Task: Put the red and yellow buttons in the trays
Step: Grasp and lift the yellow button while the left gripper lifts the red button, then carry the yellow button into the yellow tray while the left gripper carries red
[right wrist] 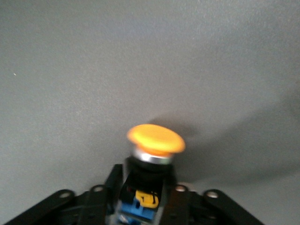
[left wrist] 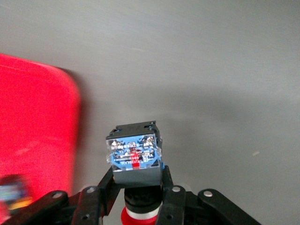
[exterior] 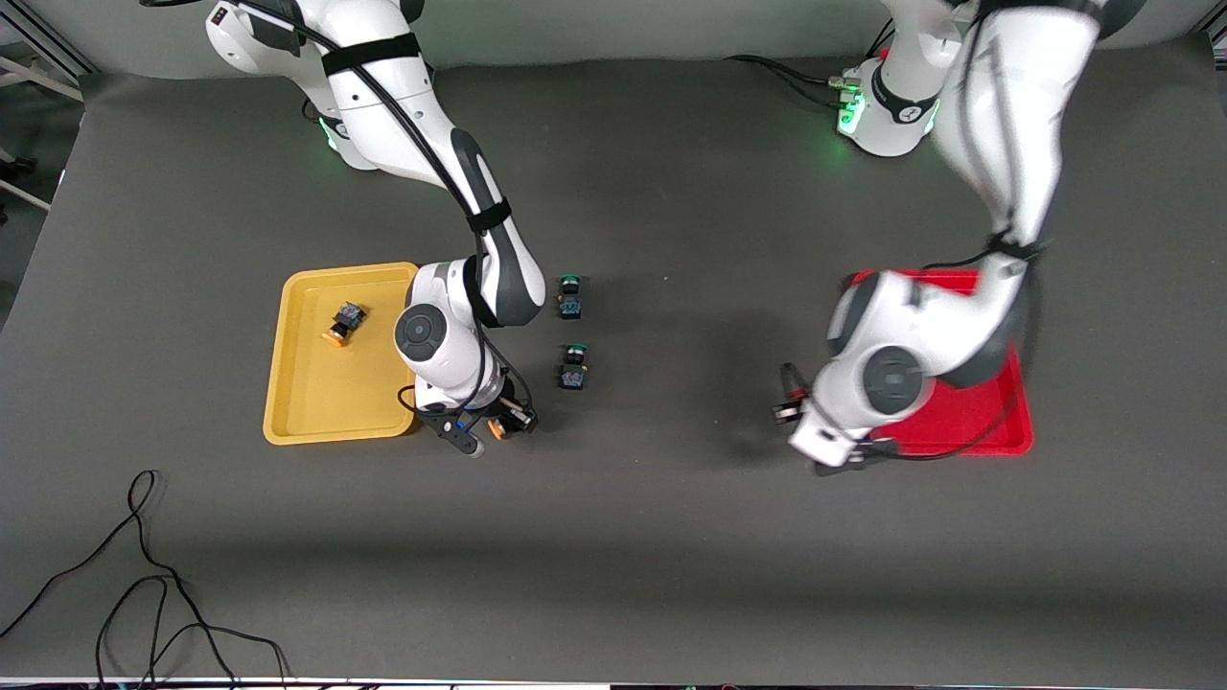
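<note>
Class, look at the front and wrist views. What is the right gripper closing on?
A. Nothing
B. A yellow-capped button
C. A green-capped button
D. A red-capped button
B: the right wrist view shows the right gripper with its fingers closing on a yellow-capped button, and the front view shows it beside the yellow tray.

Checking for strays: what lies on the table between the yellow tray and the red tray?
In the front view, two green-capped switches lie on the mat between the yellow tray and the red tray, closer to the yellow one; nothing else lies on that stretch but the yellow-capped button at the right gripper.
</note>
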Controlling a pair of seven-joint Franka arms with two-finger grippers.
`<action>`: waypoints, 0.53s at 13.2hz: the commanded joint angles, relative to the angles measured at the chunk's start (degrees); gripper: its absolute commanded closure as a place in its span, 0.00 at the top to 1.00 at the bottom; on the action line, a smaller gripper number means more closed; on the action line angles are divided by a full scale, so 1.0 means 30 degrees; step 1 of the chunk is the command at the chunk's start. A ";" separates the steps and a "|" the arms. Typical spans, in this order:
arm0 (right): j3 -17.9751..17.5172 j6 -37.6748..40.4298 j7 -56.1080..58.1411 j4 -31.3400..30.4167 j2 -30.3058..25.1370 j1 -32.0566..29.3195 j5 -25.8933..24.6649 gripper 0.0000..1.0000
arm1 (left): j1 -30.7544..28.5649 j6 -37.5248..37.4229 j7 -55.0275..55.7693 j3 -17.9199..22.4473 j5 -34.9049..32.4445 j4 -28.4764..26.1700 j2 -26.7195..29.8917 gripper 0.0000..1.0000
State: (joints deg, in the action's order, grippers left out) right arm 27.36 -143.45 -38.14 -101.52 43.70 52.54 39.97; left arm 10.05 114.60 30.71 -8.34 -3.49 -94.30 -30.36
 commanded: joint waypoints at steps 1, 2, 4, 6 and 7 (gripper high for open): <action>0.0254 0.2102 0.0405 0.0324 -0.1142 -0.0809 0.0301 0.00 | -0.2313 -0.0612 -0.3049 -0.0032 -0.0944 -0.3127 0.2936 0.00; 0.0429 0.2982 0.1249 0.0063 -0.2047 -0.1278 0.0242 0.00 | -0.3194 -0.0379 -0.4219 -0.0032 -0.1032 -0.4181 0.3552 0.00; 0.1769 0.4362 0.3502 -0.1367 -0.3661 -0.1400 0.0183 0.00 | -0.5358 0.1427 -0.7203 -0.0032 -0.1150 -0.6230 0.4229 0.00; 0.3556 0.5301 0.6456 -0.3443 -0.5154 -0.1224 0.0153 0.00 | -0.6975 0.4558 -0.9087 -0.0032 -0.1209 -0.8458 0.4262 0.00; 0.4203 0.5276 0.8183 -0.5021 -0.6061 -0.1195 0.0153 0.00 | -0.7098 0.6285 -0.9181 -0.0003 -0.1209 -0.9716 0.4261 0.00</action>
State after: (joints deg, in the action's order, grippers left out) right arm 37.14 -127.67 -22.43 -106.44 32.71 48.10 39.98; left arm -9.66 125.29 5.43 -7.62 -6.39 -114.80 -20.11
